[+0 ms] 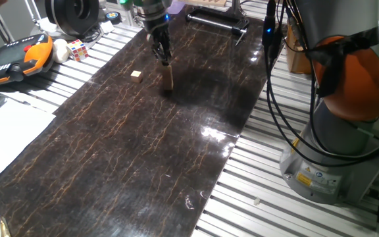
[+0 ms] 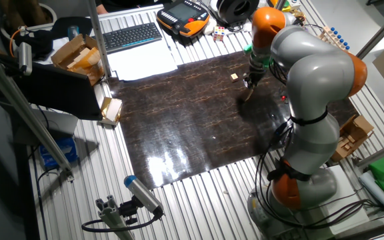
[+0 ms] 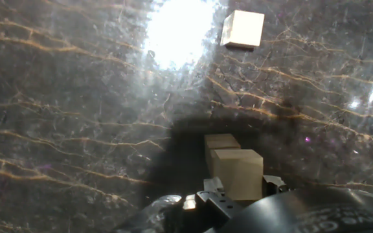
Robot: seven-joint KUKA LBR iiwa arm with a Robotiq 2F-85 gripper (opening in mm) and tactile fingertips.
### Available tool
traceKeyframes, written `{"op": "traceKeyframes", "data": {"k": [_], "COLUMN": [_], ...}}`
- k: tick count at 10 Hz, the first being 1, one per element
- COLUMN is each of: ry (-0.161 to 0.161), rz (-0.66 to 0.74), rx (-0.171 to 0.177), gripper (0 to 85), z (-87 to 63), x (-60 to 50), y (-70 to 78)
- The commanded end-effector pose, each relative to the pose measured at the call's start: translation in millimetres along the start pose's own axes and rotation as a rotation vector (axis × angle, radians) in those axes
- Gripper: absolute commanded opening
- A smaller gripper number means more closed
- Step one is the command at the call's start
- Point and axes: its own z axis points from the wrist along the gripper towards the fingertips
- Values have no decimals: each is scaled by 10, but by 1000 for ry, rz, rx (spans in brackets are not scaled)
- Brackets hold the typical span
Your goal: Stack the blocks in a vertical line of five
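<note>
Hand view: my gripper (image 3: 238, 189) is closed on the top block (image 3: 238, 171) of a short tan stack (image 1: 168, 78) standing on the dark marble-patterned mat (image 1: 124, 151). Farther off, one loose block (image 3: 243, 29) lies apart on the mat.

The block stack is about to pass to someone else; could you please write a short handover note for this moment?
Gripper: right at the top of the stack, fingers either side of the top block; it is still gripping.
Things: the stack stands on the dark mat; it looks three or four blocks high, but the exact count is unclear. One loose block lies on the mat beside the stack, apart from it.
Done: a partial tower is built.
Left: release and lift clear, then add the loose block; check the count against five.
</note>
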Motion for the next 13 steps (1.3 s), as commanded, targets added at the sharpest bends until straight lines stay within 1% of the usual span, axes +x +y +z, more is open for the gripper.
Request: {"op": "traceKeyframes", "data": {"k": [1,2,4,7,10,11,12,13], "ry": [-2,-2,-10,-9,-12,-12,-10,-11], "rz": [3,3,3,2,9,7,7,7], "rx": [-1,2,5,3,13,12,8,12], "gripper": [287,293,297,307,363,367,340,367], "z": [5,14,35,46,57,64,67,67], "x": [22,31,44,51,48,53,54,53], "y": [13,32,14,10,19,12,10,11]}}
